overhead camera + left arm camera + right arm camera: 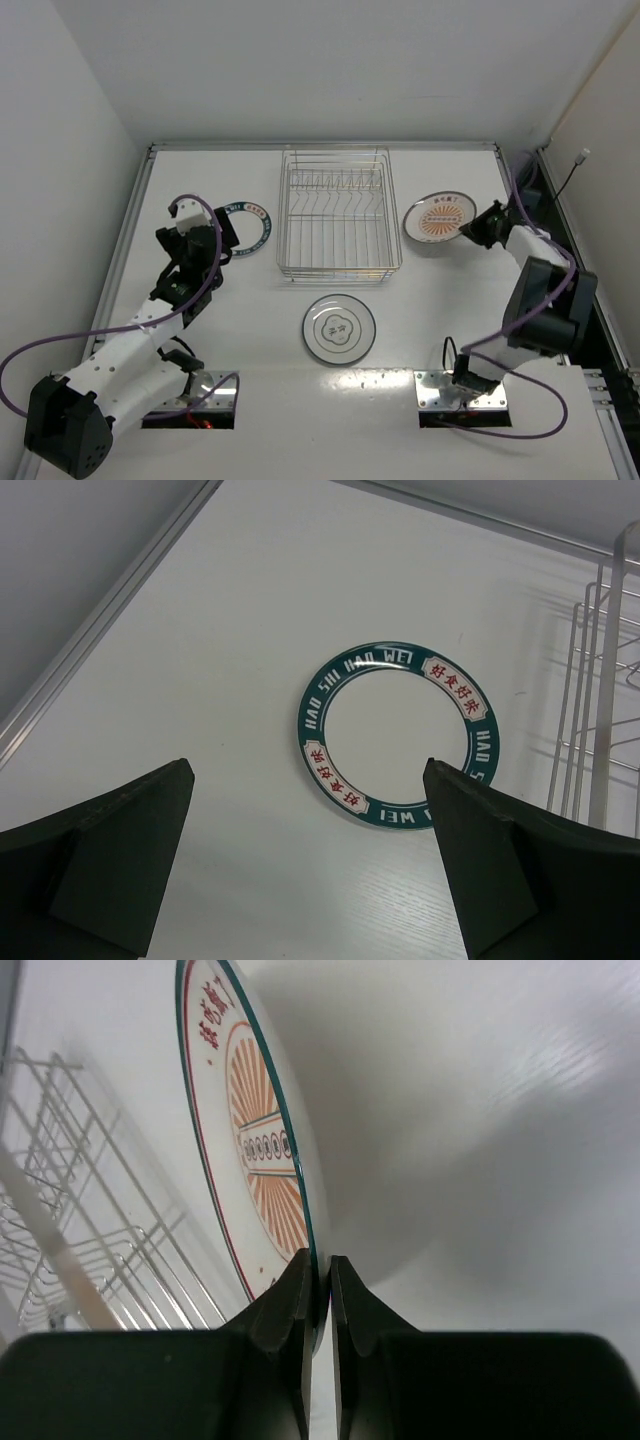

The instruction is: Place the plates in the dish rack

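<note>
**Right end effector** (472, 230): closed to a narrow slit. Both fingers (290, 1310) clamp the rim of the orange-rayed plate (439, 217), one finger on each face. In the right wrist view the orange-rayed plate (250, 1150) extends straight ahead of the end effector (322, 1285), seen nearly edge-on, with its decorated face turned toward the dish rack (70, 1210). The pictures do not show whether the far edge of this plate touches the tabletop (450, 310).

**Left end effector** (222, 242): wide open and holding nothing. In the left wrist view the two fingers (110, 860) stand far apart at the lower corners, and neither touches anything. The green-rimmed plate (395, 735) lies flat on the tabletop ahead of the end effector (308, 770), between the lines of the two fingers and apart from them. The rim carries white and red lettering.

**Dish rack** (283, 210): stands between the two end effectors. It is just beyond the right-hand finger of the left end effector, where its wires (600, 730) show at the frame edge. No plate stands in it.

**Grey-ringed plate** (339, 328): lies flat on the tabletop in front of the dish rack, well apart from both end effectors.

**Green-rimmed plate**, top view (250, 228): partly covered by the left end effector, just beside the dish rack.
</note>
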You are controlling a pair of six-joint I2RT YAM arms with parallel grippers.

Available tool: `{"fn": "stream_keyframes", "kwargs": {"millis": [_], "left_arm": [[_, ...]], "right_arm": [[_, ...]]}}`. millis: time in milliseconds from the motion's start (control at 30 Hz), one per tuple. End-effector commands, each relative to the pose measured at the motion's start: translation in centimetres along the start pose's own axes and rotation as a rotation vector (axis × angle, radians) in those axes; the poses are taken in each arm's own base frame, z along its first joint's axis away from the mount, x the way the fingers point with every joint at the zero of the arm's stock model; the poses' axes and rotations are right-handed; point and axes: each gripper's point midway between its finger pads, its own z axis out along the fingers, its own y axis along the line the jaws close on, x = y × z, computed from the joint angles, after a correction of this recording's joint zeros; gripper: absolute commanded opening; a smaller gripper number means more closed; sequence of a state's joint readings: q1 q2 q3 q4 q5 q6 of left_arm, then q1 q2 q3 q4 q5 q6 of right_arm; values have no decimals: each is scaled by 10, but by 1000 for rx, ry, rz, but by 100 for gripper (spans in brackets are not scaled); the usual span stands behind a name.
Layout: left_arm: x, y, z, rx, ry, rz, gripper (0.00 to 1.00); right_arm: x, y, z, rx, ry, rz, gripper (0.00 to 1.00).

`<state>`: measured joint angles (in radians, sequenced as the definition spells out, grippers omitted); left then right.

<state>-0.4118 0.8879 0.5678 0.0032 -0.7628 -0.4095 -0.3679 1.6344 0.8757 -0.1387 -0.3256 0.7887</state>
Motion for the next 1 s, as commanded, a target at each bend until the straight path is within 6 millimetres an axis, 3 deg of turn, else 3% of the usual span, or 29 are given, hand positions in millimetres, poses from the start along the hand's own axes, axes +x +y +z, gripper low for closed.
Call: {"fn": "stream_keyframes", "kwargs": {"millis": [0,33,67,133,167,300,333,367,433,600,667,767,833,967], "left_arm": [[-25,-3,-3,-3,-54,-63,100],[-25,-3,-3,-3,-54,-63,100],[-25,-3,-3,-3,-54,-63,100],[-25,-2,-3,-12,-57,-64,100],[-23,-1,-4,-14,-51,-57,100],[-22,1,-2,-26,-48,-51,100],[-22,1,-2,-26,-48,-51,100],[-22,1,-2,-26,-48,-51,100],[-22,1,-2,-26,-48,-51,100],[-22,2,-2,-35,-51,-51,100],[-20,2,-1,-37,-45,-45,100],[-20,2,-1,-37,-45,-44,100],[-20,2,-1,-37,-45,-44,100],[-21,0,0,-37,-45,-44,100]], "right_arm": [[-54,42,-51,53,-256,-152,0],[-68,63,-71,26,-322,-183,0],[-76,67,-81,50,-373,-201,0],[-75,89,-95,43,-418,-262,0],[-80,109,-109,29,-475,-294,0],[-85,143,-129,21,-550,-372,0],[-80,166,-133,-10,-560,-409,0],[-81,173,-133,5,-579,-448,0],[-72,198,-123,34,-571,-530,0],[-67,230,-94,85,-568,-600,0],[-62,231,-74,105,-535,-616,0],[-59,241,-63,126,-533,-659,0],[-53,235,-48,170,-507,-686,0],[-43,235,-38,185,-497,-712,0]]}}
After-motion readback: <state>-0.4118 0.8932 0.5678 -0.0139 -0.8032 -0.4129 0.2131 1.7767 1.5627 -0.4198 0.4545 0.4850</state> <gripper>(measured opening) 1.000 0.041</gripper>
